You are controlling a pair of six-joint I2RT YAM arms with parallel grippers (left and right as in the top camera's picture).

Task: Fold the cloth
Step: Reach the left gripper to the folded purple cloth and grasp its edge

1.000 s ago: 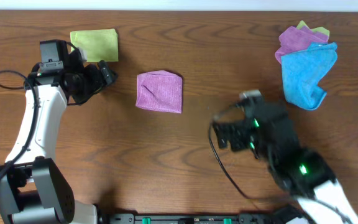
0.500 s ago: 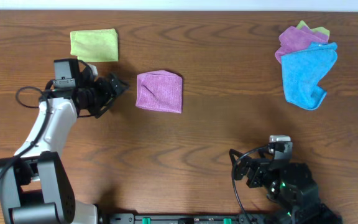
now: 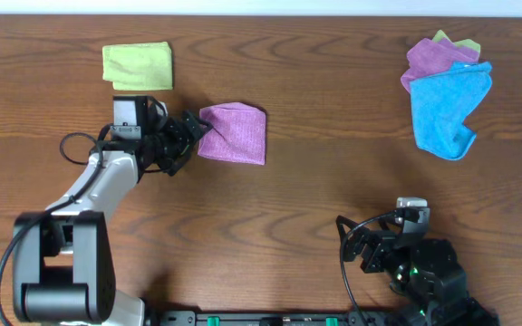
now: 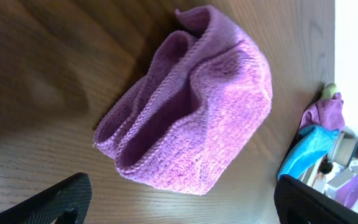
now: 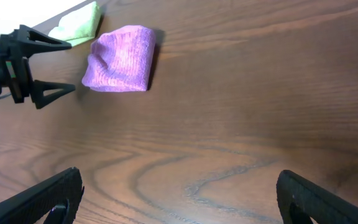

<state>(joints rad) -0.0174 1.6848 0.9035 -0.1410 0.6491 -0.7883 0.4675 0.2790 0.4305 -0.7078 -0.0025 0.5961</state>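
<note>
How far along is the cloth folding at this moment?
Done: the purple cloth lies doubled over, its layered edges visible in the left wrist view. In hand: the left hand, open, sits at its edge, gripping nothing. Left: any further fold, if wanted.

Left gripper (image 3: 196, 138) stretched forward, right gripper (image 5: 180, 198) drawn back, both spread wide.

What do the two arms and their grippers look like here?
The left arm has white links, black joints and a looping black cable; the left gripper is black with pointed fingers. The right arm is black with green lights and a looped black cable; the right gripper is black too.
</note>
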